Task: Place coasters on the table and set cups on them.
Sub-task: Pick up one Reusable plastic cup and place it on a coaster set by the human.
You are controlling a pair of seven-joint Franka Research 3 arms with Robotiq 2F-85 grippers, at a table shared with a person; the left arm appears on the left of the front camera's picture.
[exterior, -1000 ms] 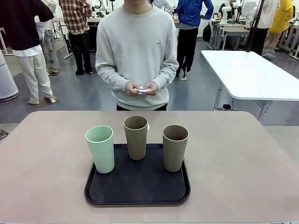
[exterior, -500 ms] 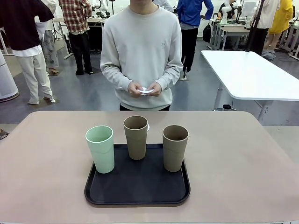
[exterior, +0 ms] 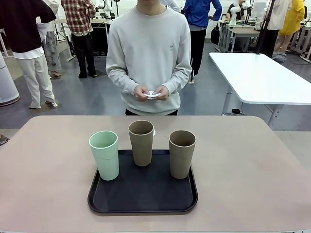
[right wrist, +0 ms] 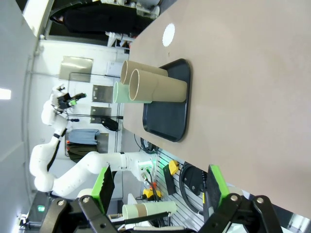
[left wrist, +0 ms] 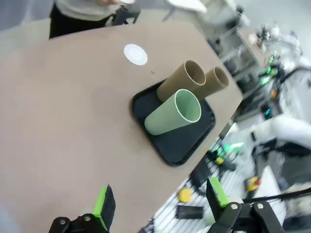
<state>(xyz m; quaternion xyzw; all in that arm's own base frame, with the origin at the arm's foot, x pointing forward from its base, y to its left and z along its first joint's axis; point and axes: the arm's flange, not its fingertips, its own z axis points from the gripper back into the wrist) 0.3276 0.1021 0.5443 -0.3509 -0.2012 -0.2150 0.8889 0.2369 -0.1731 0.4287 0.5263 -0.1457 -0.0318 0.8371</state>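
Standing on the tray, cups sit well beyond both open jaws.

Black tray centre foreground; glossy white table far right; grey-sweatshirted person beyond.

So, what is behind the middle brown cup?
One white coaster lies flat on the table, past the tray. From the front, the cup covers almost all of it; just a white edge shows.

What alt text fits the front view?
A mint green cup and two tan-brown cups stand upright on a black tray on the tan table, the green one at picture left. At the far side a person holds white coasters in both hands.
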